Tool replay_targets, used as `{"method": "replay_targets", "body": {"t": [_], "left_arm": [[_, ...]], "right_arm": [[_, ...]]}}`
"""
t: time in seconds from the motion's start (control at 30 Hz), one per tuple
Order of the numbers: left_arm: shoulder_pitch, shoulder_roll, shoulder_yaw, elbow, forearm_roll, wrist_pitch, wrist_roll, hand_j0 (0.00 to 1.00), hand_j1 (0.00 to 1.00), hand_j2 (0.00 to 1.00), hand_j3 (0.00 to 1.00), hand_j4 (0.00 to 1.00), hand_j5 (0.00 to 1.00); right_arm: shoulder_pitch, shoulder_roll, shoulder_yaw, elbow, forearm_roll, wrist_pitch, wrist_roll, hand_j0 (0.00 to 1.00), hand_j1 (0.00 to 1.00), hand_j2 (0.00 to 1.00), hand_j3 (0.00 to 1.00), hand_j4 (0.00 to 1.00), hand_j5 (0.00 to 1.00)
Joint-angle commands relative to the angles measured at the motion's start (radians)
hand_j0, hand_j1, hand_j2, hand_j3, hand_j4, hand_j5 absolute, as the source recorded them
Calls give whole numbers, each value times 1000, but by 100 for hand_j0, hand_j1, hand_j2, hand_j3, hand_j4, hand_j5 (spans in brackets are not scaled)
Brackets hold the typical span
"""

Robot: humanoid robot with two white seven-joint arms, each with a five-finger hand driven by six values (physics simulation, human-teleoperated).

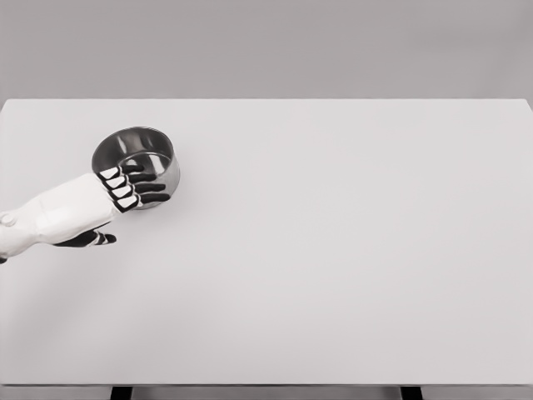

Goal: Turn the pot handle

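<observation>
A shiny round metal pot (133,147) stands on the white table (333,250) at the left, toward the back. No handle shows on it; the near side is covered by my left hand (137,185). That hand comes in from the left edge and its dark fingers (150,187) curl over the pot's near rim and front wall. The thumb (100,238) points away to the lower right, off the pot. My right arm does not appear in the head view.
The table's far edge runs just behind the pot and its front edge lies near the bottom of the picture. Two dark table legs (122,392) show below the front edge.
</observation>
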Motion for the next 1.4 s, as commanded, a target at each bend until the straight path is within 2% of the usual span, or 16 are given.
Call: {"method": "replay_targets", "body": {"t": [0.0, 0.5, 1.37], "left_arm": [[0, -4, 0, 0, 5, 0, 1, 100, 100, 100, 100, 100, 100], [9, -11, 7, 6, -47, 0, -1, 100, 100, 100, 100, 100, 100], [14, 3, 54, 46, -48, 11, -4, 100, 100, 100, 100, 100, 100]], "right_arm": [[0, 0, 0, 0, 0, 0, 0, 100, 100, 100, 100, 100, 100], [0, 0, -1, 0, 1, 0, 0, 100, 100, 100, 100, 100, 100], [0, 0, -1, 0, 0, 0, 0, 100, 100, 100, 100, 100, 100]]}}
